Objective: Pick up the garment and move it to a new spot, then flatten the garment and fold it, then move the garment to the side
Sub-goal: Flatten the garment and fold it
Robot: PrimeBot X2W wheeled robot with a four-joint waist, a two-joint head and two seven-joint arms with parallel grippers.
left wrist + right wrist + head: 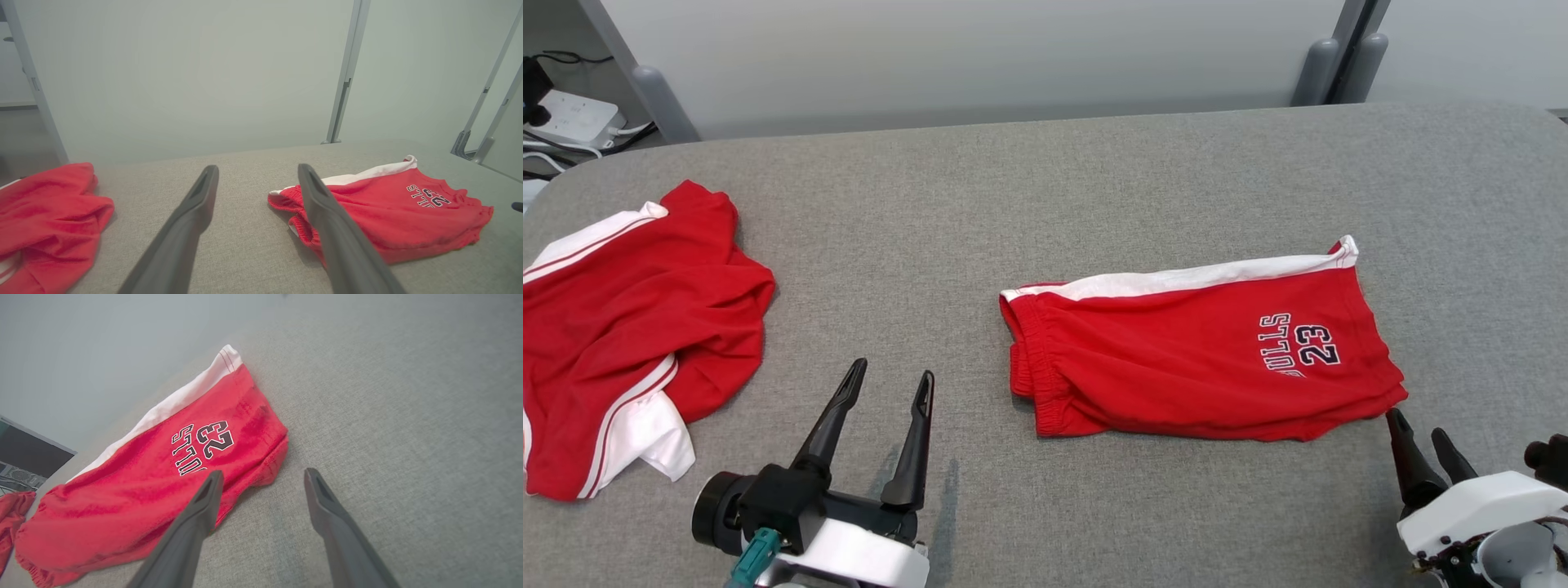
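The left gripper [892,371] and the right gripper [1417,423] are wide and empty. To carry the folded red shorts [1201,351] aside, they should probably pinch all layers at both ends.

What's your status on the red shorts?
Left gripper open, empty. Right gripper open, empty, beside hem corner. Red fabric shorts with white side stripe folded, mid-table. Crumpled red-and-white garment far left, apart.

Red shorts [1176,359], white side stripe, "23" print, folded flat on the grey table [1045,188].
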